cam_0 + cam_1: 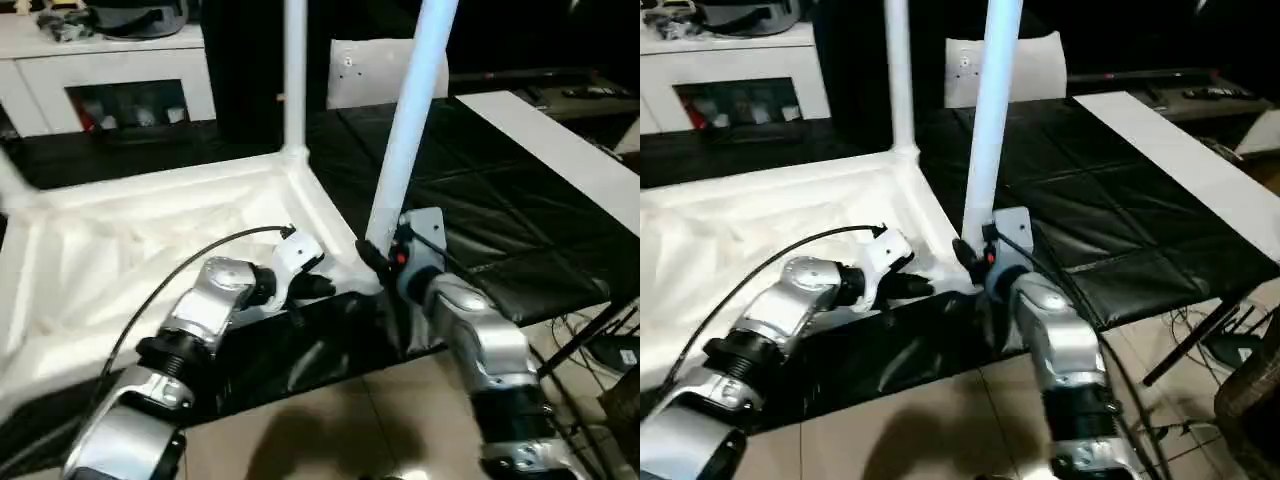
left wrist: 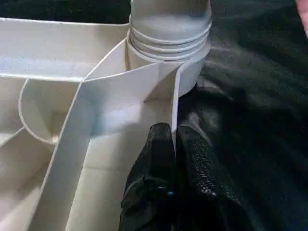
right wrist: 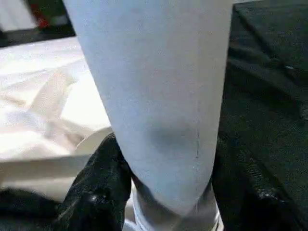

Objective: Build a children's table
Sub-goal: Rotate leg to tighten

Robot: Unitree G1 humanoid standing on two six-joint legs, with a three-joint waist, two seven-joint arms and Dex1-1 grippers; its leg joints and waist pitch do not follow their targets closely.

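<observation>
1. I see the table top [image 1: 150, 240] lying upside down on a black mat [image 1: 500, 220], ribbed side up. It takes up the left and middle of the head cam views.
2. Far corner: a leg [image 1: 294, 70] stands upright in its socket and runs out of frame at the top.
3. Near right corner: second leg [image 1: 415, 110] has its base in the socket [image 2: 168, 53]. It tilts a bit to the right as it goes up. L wrist cam shows the threaded end sitting in the round socket.
4. R gripper [image 1: 385, 262] is clamped on the second leg just above the socket, one black finger [image 3: 96, 183] on each side of the leg, per R wrist cam.
5. L gripper [image 2: 175, 159] is beside that same corner, over the near edge of the top. Fingers are together. They seem to pinch the thin upright edge wall of the top, but I can't tell for sure if they grip it or only touch it.
6. The two grippers are near each other, w/ the corner socket between them.
7. Bkgd: white cabinet [image 1: 110, 75] at upper left w/ a dark opening, and a white cushion-like bag [image 1: 375, 70] behind the legs. A white board [image 1: 560, 150] lies across the mat at right.
8. Tiled floor [image 1: 340, 430] and cables [image 1: 590, 335] show below the mat edge.
</observation>
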